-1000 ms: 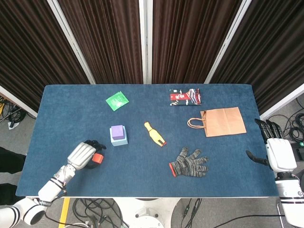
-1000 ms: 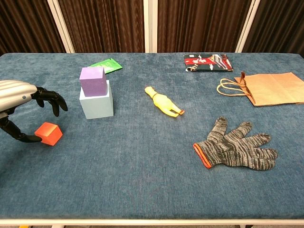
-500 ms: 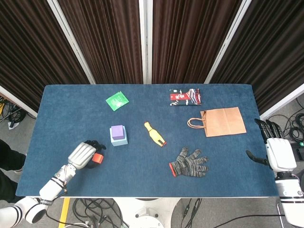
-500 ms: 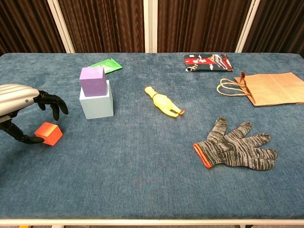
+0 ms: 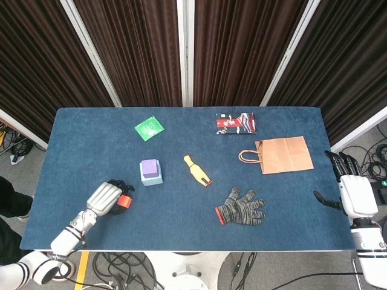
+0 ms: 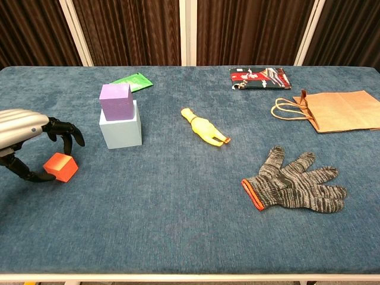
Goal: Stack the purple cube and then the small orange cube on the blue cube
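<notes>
On the blue worktop the purple cube already sits atop the blue cube. Left hand reaches around the small orange cube, thumb touching, not visibly gripping; pinch opposite faces squarely before lifting. Right hand waits with fingers spread at the right edge.

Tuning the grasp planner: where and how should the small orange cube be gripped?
Pinch the small orange cube across two opposite side faces, coming from the side on the left, where the left hand reaches around it. It sits corner-forward and apart from the blue cube, so the sides look reachable, and the bottom stays free for stacking.
</notes>
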`<action>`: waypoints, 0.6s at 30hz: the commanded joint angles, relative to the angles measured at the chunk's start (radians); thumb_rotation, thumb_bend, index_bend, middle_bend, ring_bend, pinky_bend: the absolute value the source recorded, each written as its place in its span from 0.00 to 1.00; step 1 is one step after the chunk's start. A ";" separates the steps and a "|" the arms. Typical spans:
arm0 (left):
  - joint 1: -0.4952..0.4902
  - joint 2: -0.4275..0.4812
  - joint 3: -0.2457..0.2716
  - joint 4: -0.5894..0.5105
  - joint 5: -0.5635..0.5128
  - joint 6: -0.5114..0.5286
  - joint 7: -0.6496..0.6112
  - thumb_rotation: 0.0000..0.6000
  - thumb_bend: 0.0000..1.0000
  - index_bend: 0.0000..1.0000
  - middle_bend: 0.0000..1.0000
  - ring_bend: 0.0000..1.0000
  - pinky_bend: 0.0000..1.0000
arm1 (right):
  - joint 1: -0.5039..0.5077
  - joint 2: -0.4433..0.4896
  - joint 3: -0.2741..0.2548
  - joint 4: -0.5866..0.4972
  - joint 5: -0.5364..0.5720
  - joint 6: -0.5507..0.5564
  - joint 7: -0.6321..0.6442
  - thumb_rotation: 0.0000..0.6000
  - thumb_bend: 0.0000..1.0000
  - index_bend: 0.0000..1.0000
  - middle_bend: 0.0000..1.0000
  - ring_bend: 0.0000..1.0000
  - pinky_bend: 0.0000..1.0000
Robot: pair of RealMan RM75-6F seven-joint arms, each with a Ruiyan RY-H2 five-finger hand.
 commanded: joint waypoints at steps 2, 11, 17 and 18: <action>0.001 -0.005 0.001 0.007 0.001 -0.002 -0.005 1.00 0.28 0.37 0.54 0.30 0.34 | 0.000 0.000 0.000 0.000 0.000 0.001 0.000 1.00 0.12 0.00 0.10 0.00 0.00; 0.008 -0.008 -0.004 0.015 0.000 0.007 -0.009 1.00 0.30 0.40 0.59 0.32 0.35 | 0.001 -0.001 0.000 -0.002 0.001 0.000 -0.005 1.00 0.12 0.00 0.10 0.00 0.00; 0.013 -0.009 -0.006 0.018 -0.002 0.012 -0.010 1.00 0.31 0.41 0.61 0.33 0.36 | 0.001 -0.001 0.002 -0.002 0.004 0.000 -0.004 1.00 0.12 0.00 0.10 0.00 0.00; 0.013 -0.006 -0.009 0.015 -0.003 0.013 -0.011 1.00 0.31 0.41 0.61 0.33 0.36 | 0.001 -0.001 0.002 -0.002 0.003 0.000 -0.004 1.00 0.12 0.00 0.10 0.00 0.00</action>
